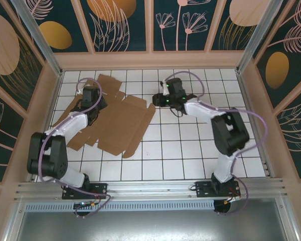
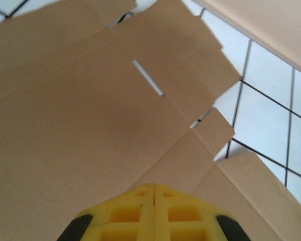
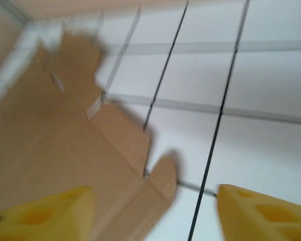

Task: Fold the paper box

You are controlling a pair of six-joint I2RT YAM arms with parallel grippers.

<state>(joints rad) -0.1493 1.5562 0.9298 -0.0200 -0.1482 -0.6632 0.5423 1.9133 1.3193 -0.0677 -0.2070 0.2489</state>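
The paper box (image 1: 123, 125) is a flat die-cut sheet, spread open on the tiled tabletop (image 1: 190, 150). I can see no flap folded up anywhere, so I judge we are at the very start of the fold. My left claw (image 2: 153, 216) sits over the left part of the box, its yellow fingers pressed together with nothing between them. I cannot tell whether the tips touch the cardboard. A narrow slot (image 2: 148, 78) in the box lies just ahead of it. My right claw (image 3: 150, 216) is about half open and closing at the right edge of the box, one finger above cardboard and the other above bare tile. A small rounded tab (image 3: 161, 176) of the box lies between them.

The next move, as I see it, is to get the right claw onto that edge flap and swing it up along its crease while the left stops the sheet sliding. That calls for a low, shallow approach, because the edge's end tab lifts only a little off the tile and leaves a small gap.

The left arm (image 1: 67, 125) lies across the box's left flaps, which I think cannot be folded until it clears. The wood-framed wall (image 1: 150, 59) stands just beyond the far edge of the box and may cramp a wide swing. The right wrist view is blurred, so fine edges there are hard to judge.
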